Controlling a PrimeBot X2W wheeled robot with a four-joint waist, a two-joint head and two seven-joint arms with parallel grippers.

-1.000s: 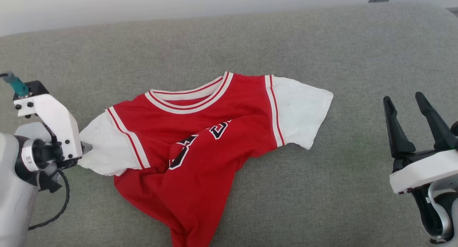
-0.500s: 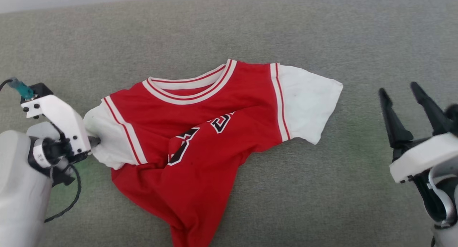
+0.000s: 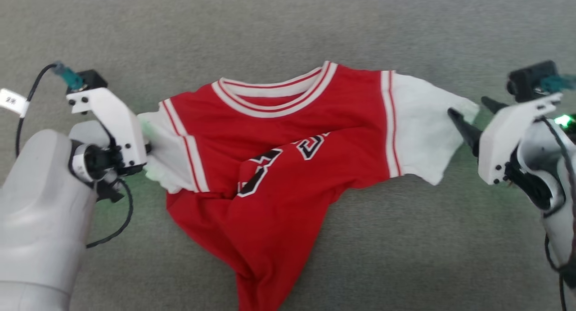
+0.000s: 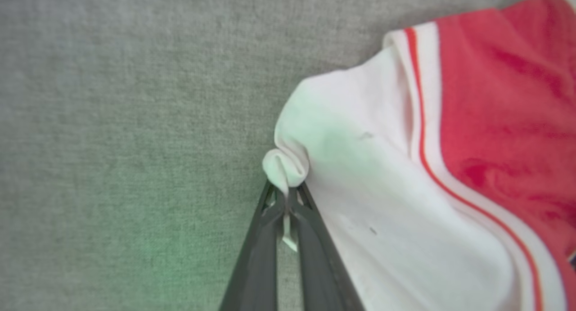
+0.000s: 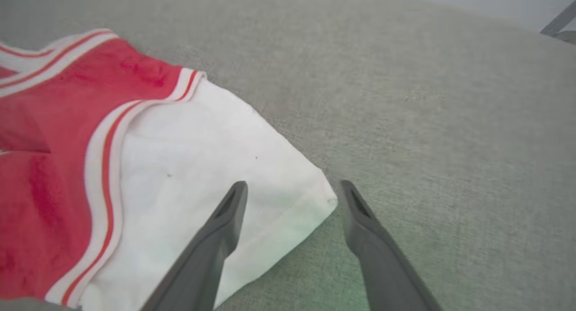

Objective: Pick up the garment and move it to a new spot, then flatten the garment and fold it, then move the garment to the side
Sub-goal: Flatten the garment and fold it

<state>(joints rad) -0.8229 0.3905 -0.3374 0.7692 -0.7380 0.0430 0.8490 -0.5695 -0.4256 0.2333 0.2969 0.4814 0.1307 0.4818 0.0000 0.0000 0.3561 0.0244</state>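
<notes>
The garment (image 3: 288, 167), a red T-shirt with white sleeves and striped trim, lies crumpled on the grey cushion, its lower part twisted toward the near edge. My left gripper (image 3: 147, 144) is at its left sleeve. The left wrist view shows this gripper (image 4: 286, 194) shut on a pinched fold of the white sleeve edge (image 4: 288, 167). My right gripper (image 3: 467, 107) is open at the right sleeve. Seen from the right wrist, its fingertips (image 5: 292, 185) straddle the corner of that white sleeve (image 5: 202, 167), just above the fabric.
The grey upholstered surface (image 3: 405, 257) extends on all sides of the shirt. A black cable (image 3: 118, 227) loops below my left wrist. In the right wrist view a pale wall and a metal strut (image 5: 558, 20) stand beyond the cushion's far edge.
My left gripper has shut on the left sleeve's edge. My right gripper has swung in to the right sleeve's corner, still open. The head camera has tilted down and shifted.
</notes>
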